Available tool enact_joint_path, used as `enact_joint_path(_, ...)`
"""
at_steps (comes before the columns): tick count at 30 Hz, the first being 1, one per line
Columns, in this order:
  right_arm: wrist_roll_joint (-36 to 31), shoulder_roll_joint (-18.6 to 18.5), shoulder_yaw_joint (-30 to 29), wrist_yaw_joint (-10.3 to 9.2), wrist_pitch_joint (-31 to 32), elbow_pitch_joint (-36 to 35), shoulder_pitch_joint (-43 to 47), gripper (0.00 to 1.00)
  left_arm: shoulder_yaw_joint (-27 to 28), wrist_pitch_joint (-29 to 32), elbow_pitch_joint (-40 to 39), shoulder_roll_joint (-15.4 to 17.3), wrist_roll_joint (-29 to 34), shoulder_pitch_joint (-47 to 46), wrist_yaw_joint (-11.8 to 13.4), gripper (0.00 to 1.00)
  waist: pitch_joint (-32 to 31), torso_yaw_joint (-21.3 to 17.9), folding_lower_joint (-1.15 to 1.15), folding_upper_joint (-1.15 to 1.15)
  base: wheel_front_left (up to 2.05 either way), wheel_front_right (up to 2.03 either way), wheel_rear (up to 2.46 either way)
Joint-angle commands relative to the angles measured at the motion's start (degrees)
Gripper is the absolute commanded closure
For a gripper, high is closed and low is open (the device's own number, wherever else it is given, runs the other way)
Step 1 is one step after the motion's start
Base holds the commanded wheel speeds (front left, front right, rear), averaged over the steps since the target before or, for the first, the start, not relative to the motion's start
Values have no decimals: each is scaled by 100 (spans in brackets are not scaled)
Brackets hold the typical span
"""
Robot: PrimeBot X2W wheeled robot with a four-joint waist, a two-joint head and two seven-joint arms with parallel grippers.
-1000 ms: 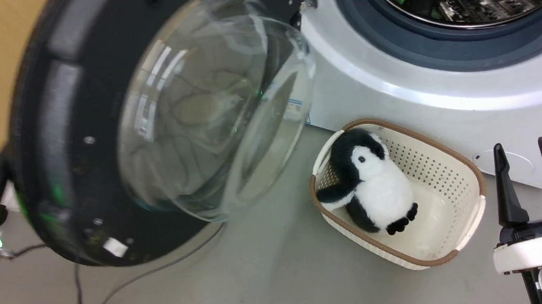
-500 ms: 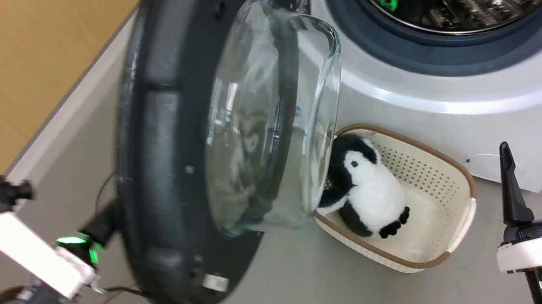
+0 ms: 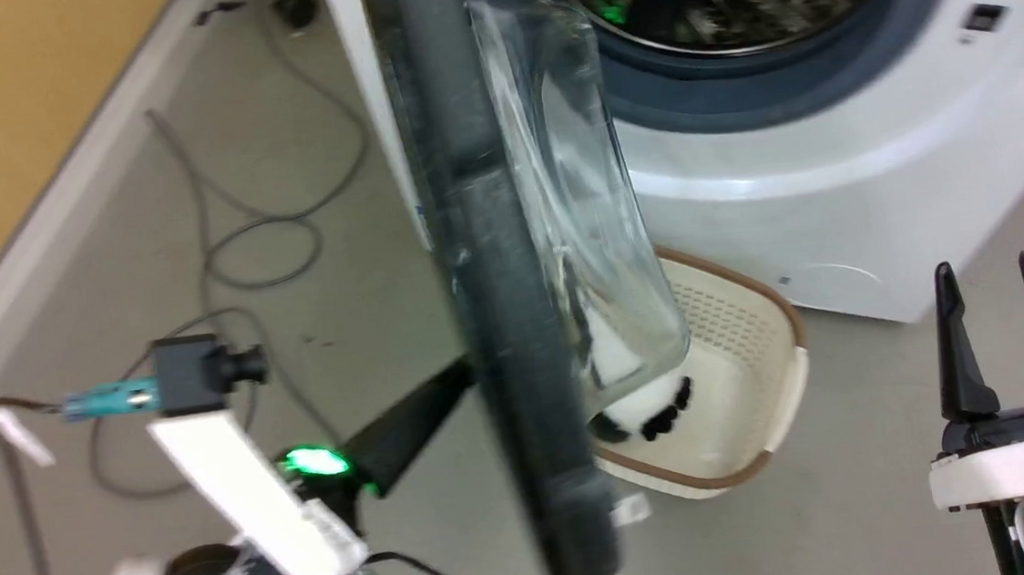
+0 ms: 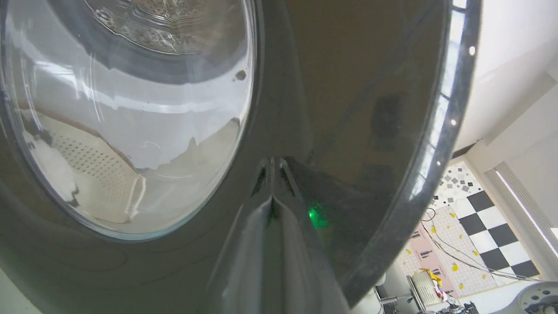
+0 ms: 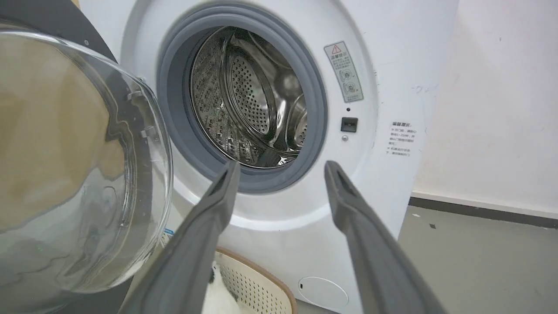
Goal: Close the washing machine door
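**Closed Fingers Meet Washer Door**

The left gripper (image 4: 272,208), its two dark fingers pressed together and holding nothing, sets its tips against the outer face of the large round, glossy black-rimmed washing machine door (image 3: 503,343), where they meet their own reflection. The door stands partly open, edge-on in the head view. Its bulging clear glass bowl faces the white front-loading washing machine (image 3: 787,183) and its bare steel drum. Below the glass, on the grey floor against the machine's front, sits a cream perforated plastic basket with a brown rim (image 3: 758,341) holding a black-and-white plush toy (image 3: 664,414). Well to the right, the right gripper (image 3: 986,273) hangs with fingers spread wide and empty.
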Motion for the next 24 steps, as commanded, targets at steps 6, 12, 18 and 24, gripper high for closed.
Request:
enact_joint_path(6, 41, -3, 74, 3, -25, -28, -191, 0, -579, -469, 354, -148, -12, -431, -27, 100, 114, -710, 0, 0, 0, 0, 0)
enact_joint_path(12, 80, -3, 74, 3, -25, -38, -235, 0, -983, -979, 778, -172, -41, -766, -27, 100, 208, -1314, 0, 0, 0, 0, 0)
enact_joint_path(18, 137, -3, 70, 3, -25, -53, -287, 0, -1312, -1599, 1166, -138, 29, -1069, -27, 100, 297, -1894, 0, 0, 0, 0, 0)
enact_joint_path(24, 216, -3, 117, 3, -25, -52, -270, 0, -1609, -2142, 1611, -111, -27, -1340, -27, 100, 320, -2302, 0, 0, 0, 0, 0)
